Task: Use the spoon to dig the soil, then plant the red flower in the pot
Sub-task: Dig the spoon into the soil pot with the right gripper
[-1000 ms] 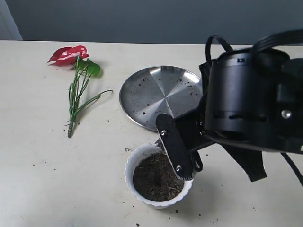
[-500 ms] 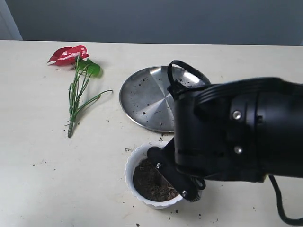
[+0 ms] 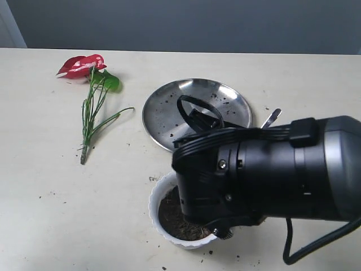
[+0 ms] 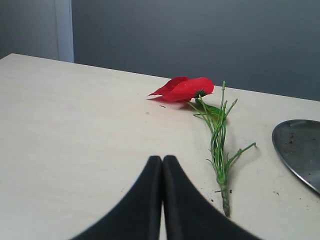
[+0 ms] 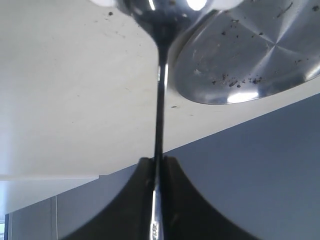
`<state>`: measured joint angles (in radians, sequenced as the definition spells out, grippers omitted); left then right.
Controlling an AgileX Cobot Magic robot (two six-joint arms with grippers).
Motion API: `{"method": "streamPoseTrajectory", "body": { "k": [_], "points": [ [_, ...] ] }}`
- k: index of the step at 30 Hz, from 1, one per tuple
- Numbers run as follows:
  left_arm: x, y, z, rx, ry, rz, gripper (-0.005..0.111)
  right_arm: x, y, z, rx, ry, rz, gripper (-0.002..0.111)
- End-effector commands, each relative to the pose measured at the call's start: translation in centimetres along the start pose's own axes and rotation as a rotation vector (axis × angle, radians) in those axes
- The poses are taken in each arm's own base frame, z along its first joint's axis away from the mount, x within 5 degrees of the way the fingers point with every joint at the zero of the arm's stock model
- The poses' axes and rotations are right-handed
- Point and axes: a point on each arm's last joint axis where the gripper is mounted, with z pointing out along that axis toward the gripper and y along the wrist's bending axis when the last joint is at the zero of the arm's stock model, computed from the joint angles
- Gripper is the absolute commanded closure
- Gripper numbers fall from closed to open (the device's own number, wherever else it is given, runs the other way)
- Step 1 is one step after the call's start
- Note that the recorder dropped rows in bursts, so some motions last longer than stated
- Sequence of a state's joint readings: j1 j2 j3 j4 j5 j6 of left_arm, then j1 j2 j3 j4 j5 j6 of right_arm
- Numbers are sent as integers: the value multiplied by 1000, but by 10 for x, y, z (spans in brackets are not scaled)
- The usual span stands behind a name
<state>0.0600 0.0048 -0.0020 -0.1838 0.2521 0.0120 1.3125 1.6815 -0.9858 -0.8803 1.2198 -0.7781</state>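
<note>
Spoon (image 5: 160, 107) in right gripper (image 5: 158, 167), seemingly over pot (image 3: 161, 217).

Right gripper (image 5: 158, 165): its bulky black arm hangs over the pot (image 3: 163, 195), blocking access from above.
Steel plate (image 3: 169, 110): just beyond that gripper, behind the pot.
Left gripper (image 4: 162, 170): bare table ahead of its tips; the red flower (image 4: 212, 125) lies beyond, off to one side.

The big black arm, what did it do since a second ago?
The right arm swung lower and leftward across the pot, hiding more soil and more of the plate's lower part. Its tool grips the spoon. The flower stayed put.
</note>
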Motion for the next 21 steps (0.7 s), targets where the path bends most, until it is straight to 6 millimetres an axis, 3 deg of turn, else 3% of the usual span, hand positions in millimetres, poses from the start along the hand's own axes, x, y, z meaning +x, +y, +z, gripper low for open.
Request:
{"method": "streamPoseTrajectory", "body": {
  "k": [1, 8, 14, 21],
  "points": [
    [-1, 0, 0, 2, -15, 0, 106, -2, 1, 1, -2, 5, -18, 109],
    [-1, 0, 0, 2, -15, 0, 106, 9, -12, -3, 116, 109, -63, 109],
    [-1, 0, 0, 2, -15, 0, 106, 15, -15, -15, 101, 33, -15, 109],
    [-1, 0, 0, 2, -15, 0, 106, 9, -8, -15, 31, -50, -13, 109]
  ]
}}
